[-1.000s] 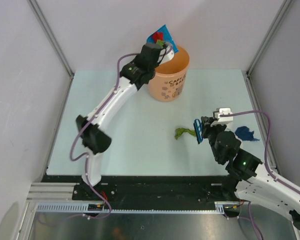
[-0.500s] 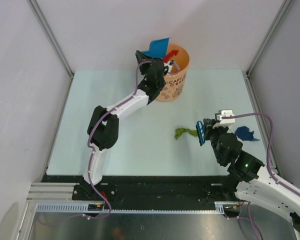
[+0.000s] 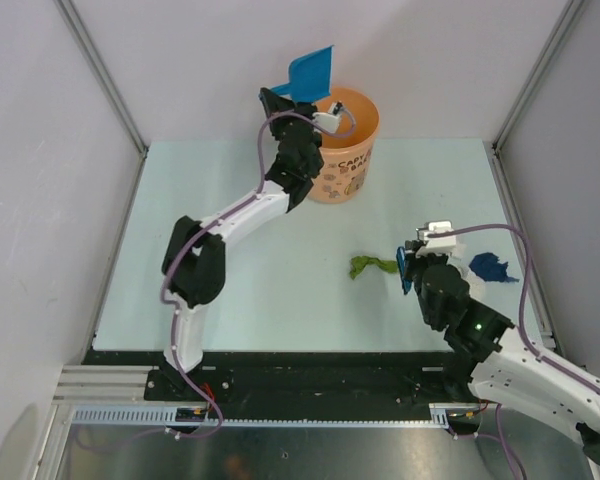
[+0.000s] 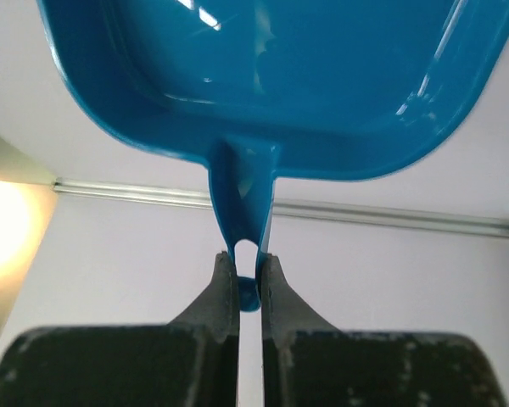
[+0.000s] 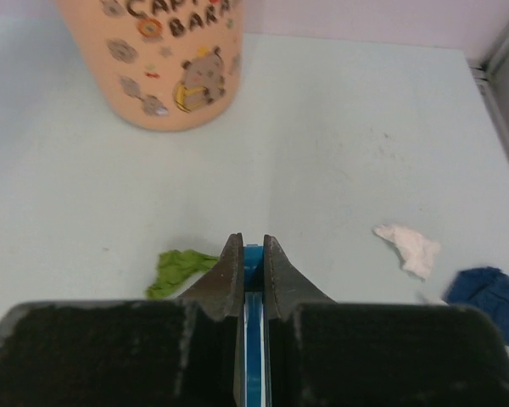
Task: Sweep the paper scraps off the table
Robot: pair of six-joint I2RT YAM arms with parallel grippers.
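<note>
My left gripper (image 3: 302,100) is shut on the handle of the blue dustpan (image 3: 310,73), held tilted up over the rim of the orange bucket (image 3: 342,160); the left wrist view shows the pan (image 4: 280,76) empty against the wall. My right gripper (image 3: 408,268) is shut on the small blue brush (image 5: 253,254), well above the table (image 3: 250,270). A green paper scrap (image 3: 368,265) lies just left of the brush and shows in the right wrist view (image 5: 174,270). A white scrap (image 5: 410,247) and a blue scrap (image 3: 490,268) lie to its right.
Grey walls enclose the table on three sides. A black and metal rail (image 3: 310,375) runs along the near edge by the arm bases. The bucket stands at the back centre of the table.
The left arm has tipped the dustpan further up over the bucket; the red and green scraps seen on it before are gone from view. The right gripper has shifted slightly.
</note>
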